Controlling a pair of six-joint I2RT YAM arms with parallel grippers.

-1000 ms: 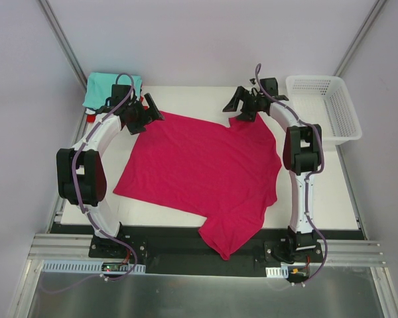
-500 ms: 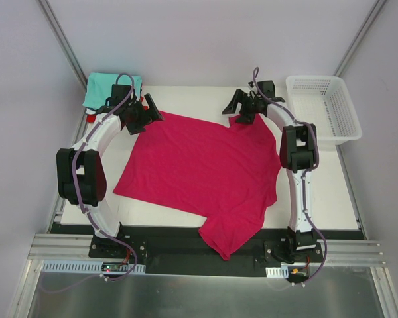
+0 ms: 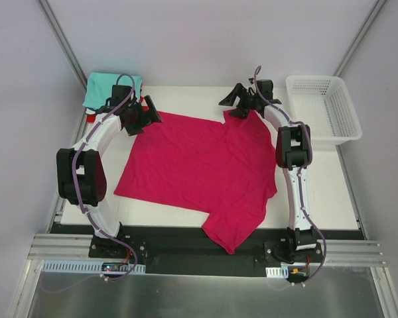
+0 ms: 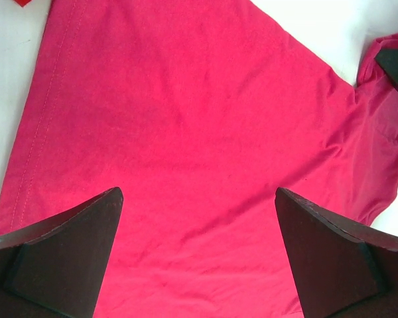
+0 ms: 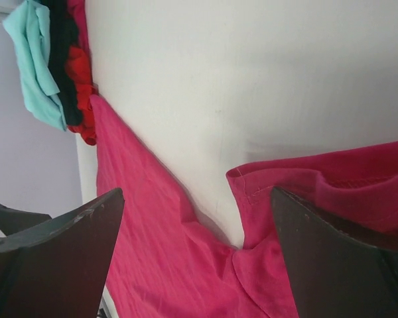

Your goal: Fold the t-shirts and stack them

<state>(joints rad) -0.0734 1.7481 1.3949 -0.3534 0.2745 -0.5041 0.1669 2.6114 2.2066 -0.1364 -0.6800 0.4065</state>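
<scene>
A large magenta-pink t-shirt [image 3: 199, 169] lies spread flat on the white table [image 3: 331, 192], with one sleeve hanging over the near edge. My left gripper [image 3: 146, 112] hovers open over the shirt's far left corner. In the left wrist view the cloth [image 4: 186, 99] fills the gap between the open fingers of the left gripper [image 4: 199, 192], which hold nothing. My right gripper [image 3: 237, 105] stands open above the far sleeve [image 5: 298, 192], and in its wrist view the right gripper [image 5: 198, 195] is empty. Folded teal [image 3: 103, 89], dark [image 5: 63, 59] and red [image 5: 81, 73] t-shirts are stacked at the far left corner.
A white mesh basket [image 3: 322, 106] stands at the far right of the table. Metal frame posts rise at both back corners. The right gripper's finger [image 4: 395, 66] shows at the top right of the left wrist view.
The right gripper has moved a little left and back along the shirt's far edge. The shirt's right side has drawn in slightly. The left arm has not moved.
</scene>
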